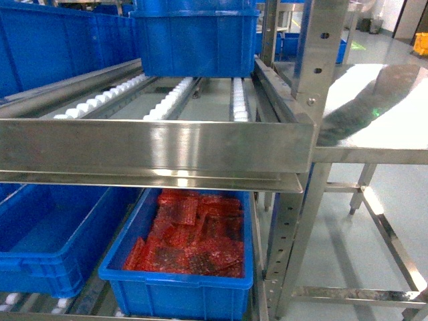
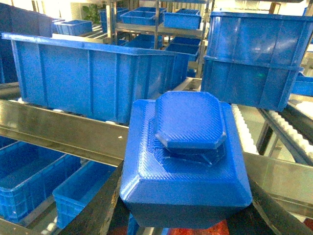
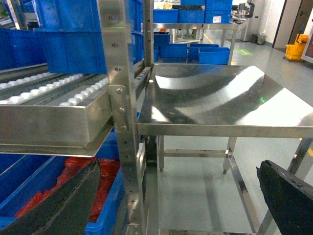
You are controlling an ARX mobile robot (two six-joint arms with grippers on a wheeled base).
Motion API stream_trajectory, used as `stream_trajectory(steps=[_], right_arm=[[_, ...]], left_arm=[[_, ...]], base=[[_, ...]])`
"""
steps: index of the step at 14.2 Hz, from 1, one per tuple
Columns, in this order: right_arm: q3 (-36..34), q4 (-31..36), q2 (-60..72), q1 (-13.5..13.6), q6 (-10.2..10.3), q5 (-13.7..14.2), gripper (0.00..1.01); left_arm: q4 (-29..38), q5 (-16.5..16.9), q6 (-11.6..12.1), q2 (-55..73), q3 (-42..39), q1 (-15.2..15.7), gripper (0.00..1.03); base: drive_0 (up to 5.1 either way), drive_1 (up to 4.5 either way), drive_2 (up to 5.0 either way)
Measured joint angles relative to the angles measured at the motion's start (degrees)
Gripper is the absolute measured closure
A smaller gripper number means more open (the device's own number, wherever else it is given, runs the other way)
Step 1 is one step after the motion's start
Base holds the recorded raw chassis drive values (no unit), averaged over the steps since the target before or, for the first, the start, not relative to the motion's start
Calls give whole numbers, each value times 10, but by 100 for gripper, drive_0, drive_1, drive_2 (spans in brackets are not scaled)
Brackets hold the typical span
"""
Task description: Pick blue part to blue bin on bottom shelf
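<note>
Head view: neither gripper is visible. On the brushed-steel bottom shelf (image 1: 87, 304), a blue plastic bin (image 1: 180, 284) holds red packets (image 1: 190, 234); a blue crate (image 1: 47, 247) sits to its left.

Left wrist view: the left gripper (image 2: 183, 215) clamps the blue layered octagonal plastic part (image 2: 186, 156) between its black fingers (image 2: 95, 210), in front of the steel rail (image 2: 58, 132).

Right wrist view: the right gripper (image 3: 178, 196) stands wide apart, holding nothing, near the polished steel table (image 3: 220, 103).

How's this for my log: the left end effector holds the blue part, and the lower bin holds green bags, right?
No: the bags in the lower bin are red, per the head view. The left end effector does hold the blue part.
</note>
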Motion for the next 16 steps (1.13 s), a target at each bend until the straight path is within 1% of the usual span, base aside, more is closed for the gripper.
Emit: stream_trajectory(steps=[16], right_arm=[[0, -1, 0, 0, 0, 0, 3]], left_arm=[[0, 0, 0, 0, 0, 0, 60]], base=[[-501, 236, 236]])
